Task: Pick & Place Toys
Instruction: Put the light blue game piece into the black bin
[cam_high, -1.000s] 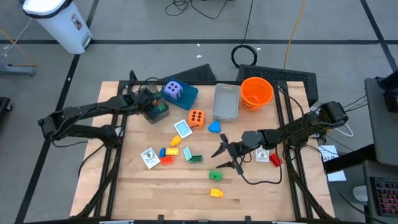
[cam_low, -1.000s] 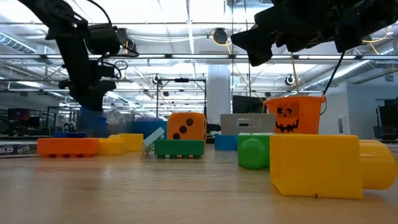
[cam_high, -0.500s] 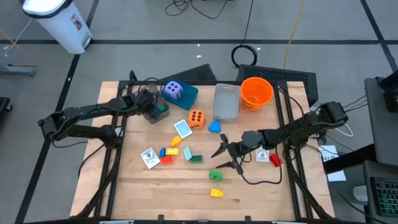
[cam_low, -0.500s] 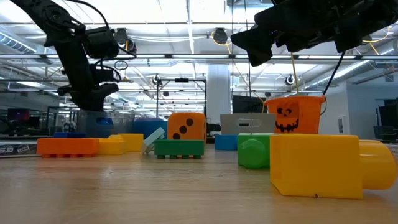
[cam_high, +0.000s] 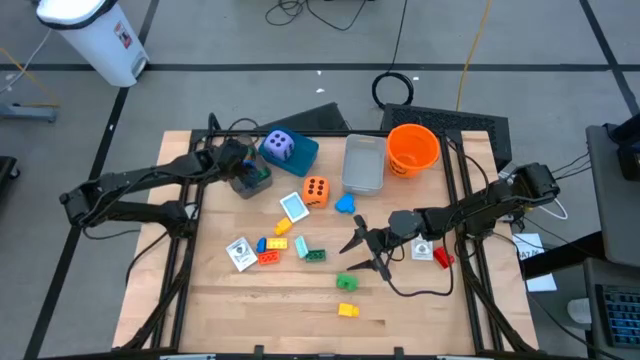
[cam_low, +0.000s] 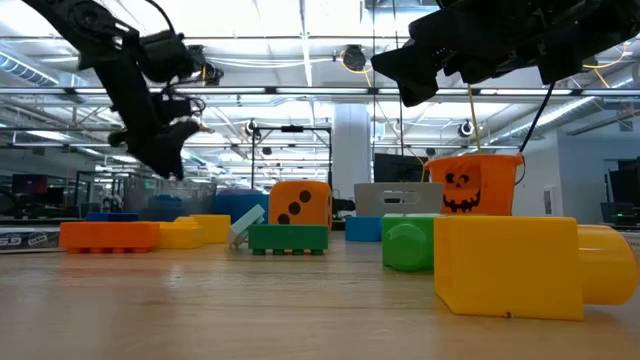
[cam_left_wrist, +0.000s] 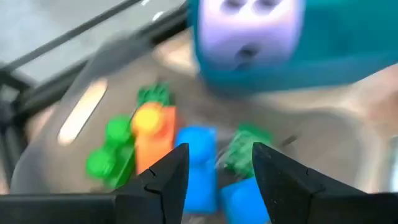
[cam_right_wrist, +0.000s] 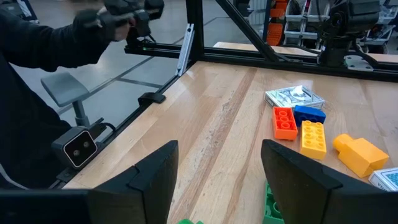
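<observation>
Over grey tray (cam_high: 262, 186), left pincer (cam_high: 232, 163) lifted higher since earlier, fingers parted, empty.

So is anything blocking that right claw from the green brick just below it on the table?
Nothing visible does. From above, the right gripper, open and empty, hangs beside the green brick, with only bare table between them. The blue piece sits off on its other side.

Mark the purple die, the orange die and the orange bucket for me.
purple die (cam_high: 279, 146), high view, its spotted top face.
orange die (cam_high: 316, 189), high view, its spotted top face.
orange bucket (cam_low: 471, 184), low view, the front wall with the black face.
</observation>
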